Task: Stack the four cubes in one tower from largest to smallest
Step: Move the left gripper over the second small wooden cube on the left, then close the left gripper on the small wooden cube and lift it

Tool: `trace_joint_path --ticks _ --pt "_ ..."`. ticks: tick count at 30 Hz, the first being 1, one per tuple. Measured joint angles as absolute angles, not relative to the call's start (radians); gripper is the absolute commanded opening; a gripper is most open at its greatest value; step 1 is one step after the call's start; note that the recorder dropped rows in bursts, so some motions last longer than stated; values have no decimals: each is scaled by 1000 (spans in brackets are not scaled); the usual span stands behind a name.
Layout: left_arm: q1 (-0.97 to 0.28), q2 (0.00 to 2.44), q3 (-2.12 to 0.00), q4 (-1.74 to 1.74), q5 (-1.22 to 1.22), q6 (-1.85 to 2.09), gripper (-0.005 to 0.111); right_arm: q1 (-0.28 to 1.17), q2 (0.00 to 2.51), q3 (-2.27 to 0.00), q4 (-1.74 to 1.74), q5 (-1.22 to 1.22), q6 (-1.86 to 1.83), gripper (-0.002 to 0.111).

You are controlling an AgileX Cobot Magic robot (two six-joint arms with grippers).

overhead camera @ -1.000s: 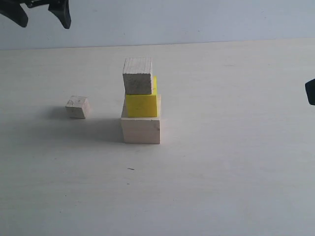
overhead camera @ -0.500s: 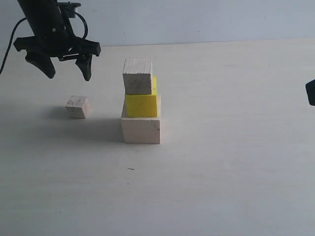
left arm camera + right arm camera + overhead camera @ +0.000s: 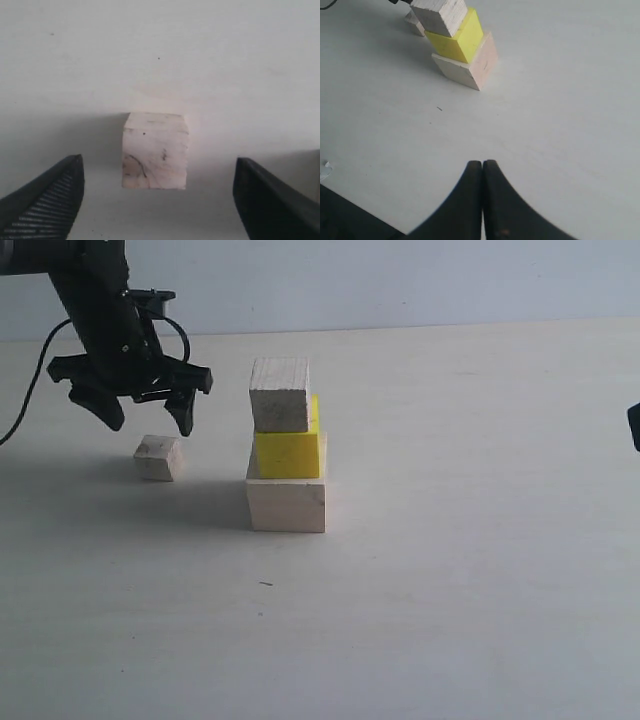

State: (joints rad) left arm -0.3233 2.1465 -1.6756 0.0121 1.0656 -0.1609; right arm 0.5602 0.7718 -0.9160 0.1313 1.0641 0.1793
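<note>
Left gripper (image 3: 148, 425) hangs with its black fingers spread wide, just above the smallest pale wooden cube (image 3: 158, 457) and holding nothing. In the left wrist view that cube sits between the two fingers, with bare table showing on both sides of it. The inner face of one finger (image 3: 47, 200) is ribbed. The cube's wood is rough, with dark scuffs and grain marks, and its edges are a little uneven.

Well to the side of it stands a three-cube column. The large pale wooden cube (image 3: 287, 505) rests on the table (image 3: 450, 590), the smooth bright yellow cube (image 3: 288, 452) sits on it, and a coarse-grained pale cube (image 3: 280, 395) is on top, turned slightly off square. Open white tabletop lies all around the column.

Right gripper (image 3: 482, 172) is far from the cubes, its fingers pressed together and empty.
</note>
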Motion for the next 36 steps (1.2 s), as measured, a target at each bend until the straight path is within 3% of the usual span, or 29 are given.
trace_joint_path --ticks 10,12,16,21,28,36 --pt "-323 2224 -1673 12 1054 -138 78 560 772 -916 130 1071 179 0" --pt "-323 2224 -1673 12 1042 -138 74 560 772 -916 130 1075 179 0" --pt "-323 2224 -1673 12 1010 -138 48 560 772 -916 130 1077 179 0" --pt "-323 2224 -1673 12 1005 -138 2 560 772 -916 130 1077 179 0" --pt "-323 2200 -1675 64 1033 -138 0 560 772 -916 130 1077 179 0" --pt "-328 1932 -1860 19 1205 -242 0 560 772 -916 108 1077 179 0"
